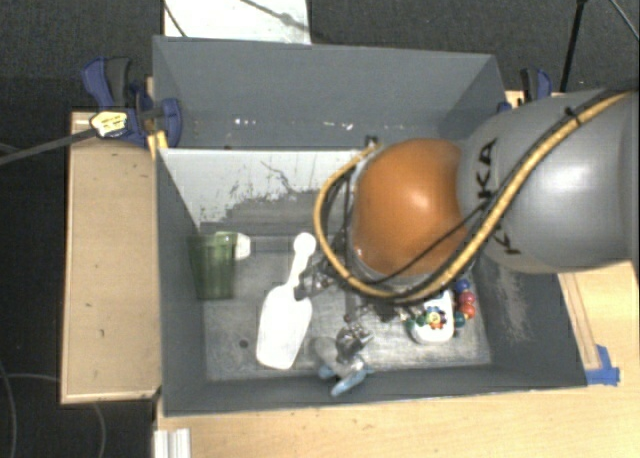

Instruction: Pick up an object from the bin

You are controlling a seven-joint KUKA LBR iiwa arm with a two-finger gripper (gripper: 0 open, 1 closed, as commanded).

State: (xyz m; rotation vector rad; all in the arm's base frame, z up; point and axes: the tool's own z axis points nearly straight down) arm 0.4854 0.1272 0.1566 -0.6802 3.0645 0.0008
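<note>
We judge the pick to be in its early part: the arm [560,196] is down inside the bin [330,96], but we see nothing lifted clear of the bin floor and nothing we could call held. The gripper [347,341] hangs below the orange cover [405,211], just right of the wide end of the white scoop [285,318]. Dark wrist parts and cables crowd it, so we cannot tell whether it is apart or together.

The thing closest to it is a small blue-grey piece [345,378], just below and to the right of the scoop's wide end and near the bin's front wall; whether the gripper touches it we cannot say. Further right of the scoop lies a white round thing [432,324] with coloured print, half under the arm. Left of the scoop, apart from it, stands a green translucent cup [215,264]. In our view, closing on one thing and raising it are all yet to come.

As for writing, black letters run along the arm's grey housing: "KA" reads plainly, with another "K" lower down. The print on the white round thing is too small for us to read.
</note>
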